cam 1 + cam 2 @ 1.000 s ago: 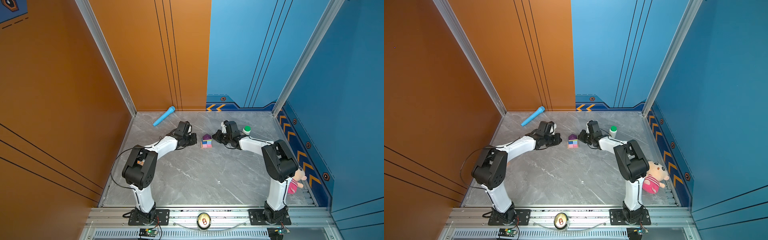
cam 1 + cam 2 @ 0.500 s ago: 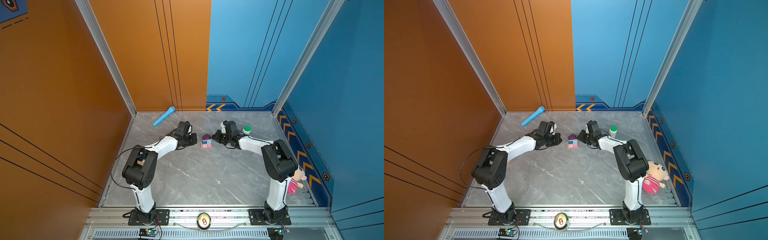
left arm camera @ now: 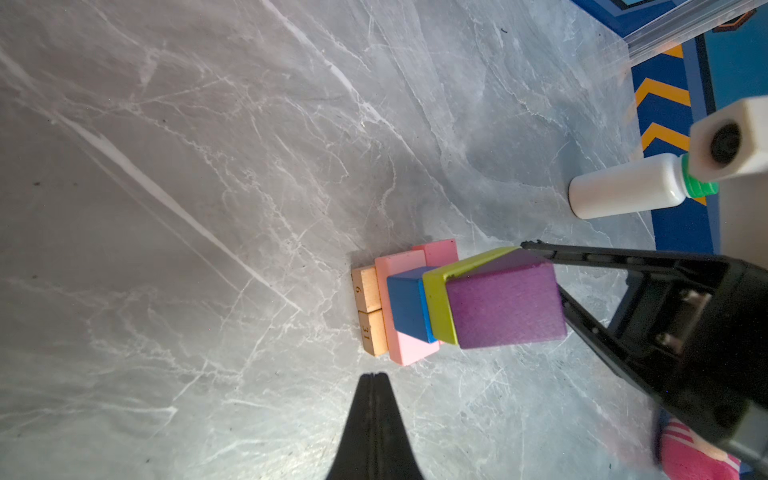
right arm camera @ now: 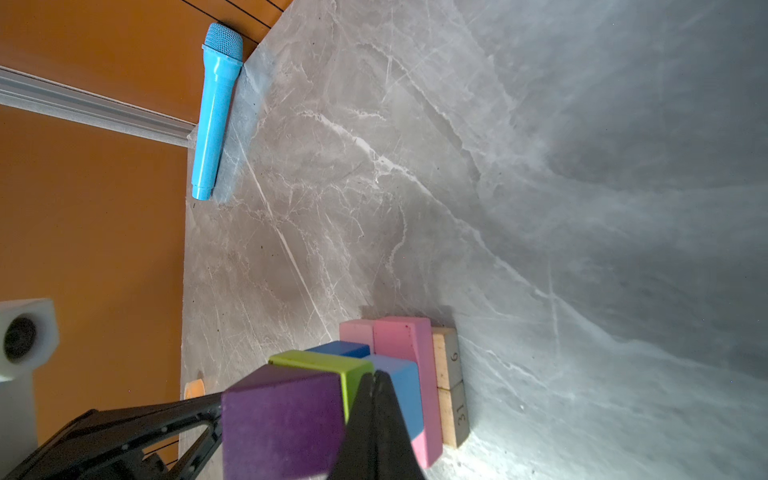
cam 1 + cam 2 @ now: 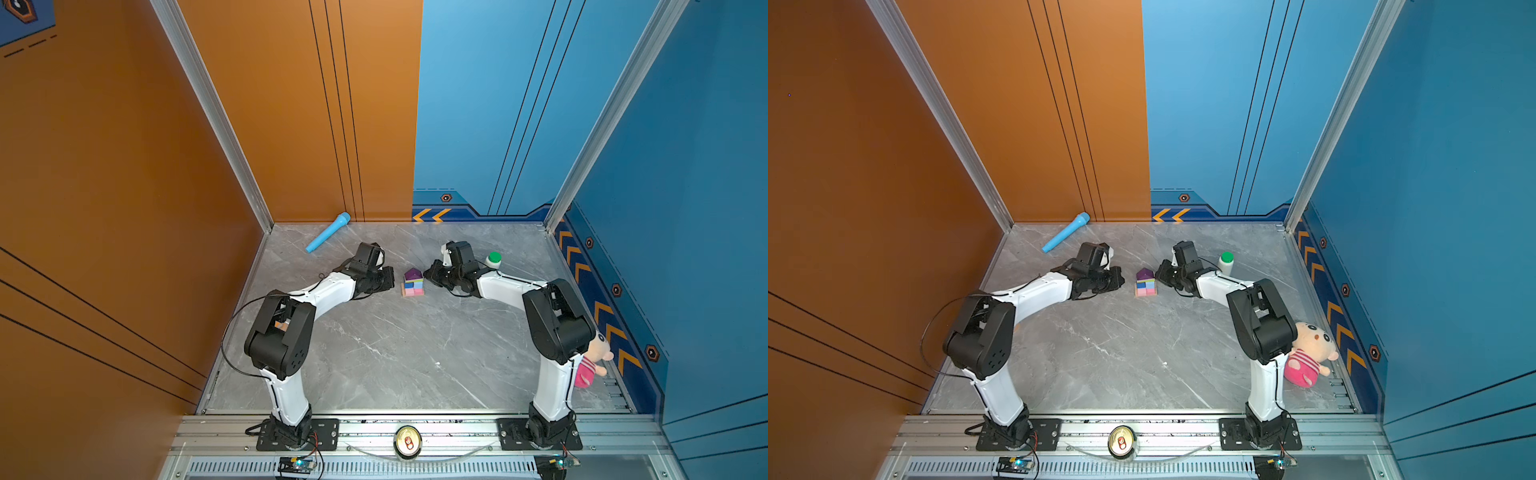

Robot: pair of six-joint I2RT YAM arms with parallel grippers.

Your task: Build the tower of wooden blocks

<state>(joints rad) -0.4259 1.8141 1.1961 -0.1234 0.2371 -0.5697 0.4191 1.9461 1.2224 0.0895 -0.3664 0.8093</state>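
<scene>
Tower (image 5: 413, 282) stands between left pincer (image 3: 374, 376) and right pincer (image 4: 376, 374), both clenched (block numbers (image 3: 365, 309) wrist-only).

Tower (image 5: 413, 283) upright mid-table: tan, pink, blue, lime layers, purple roof.

The left arm (image 5: 330, 291) and right arm (image 5: 505, 286) are white tubes joined by bulky black housings, each on a screwed-down black base plate (image 5: 326, 432). A thin black cable (image 5: 223, 345) loops off the left arm. The left gripper (image 3: 374, 376) and right gripper (image 4: 376, 374) are black, tapering to slim tips.
</scene>
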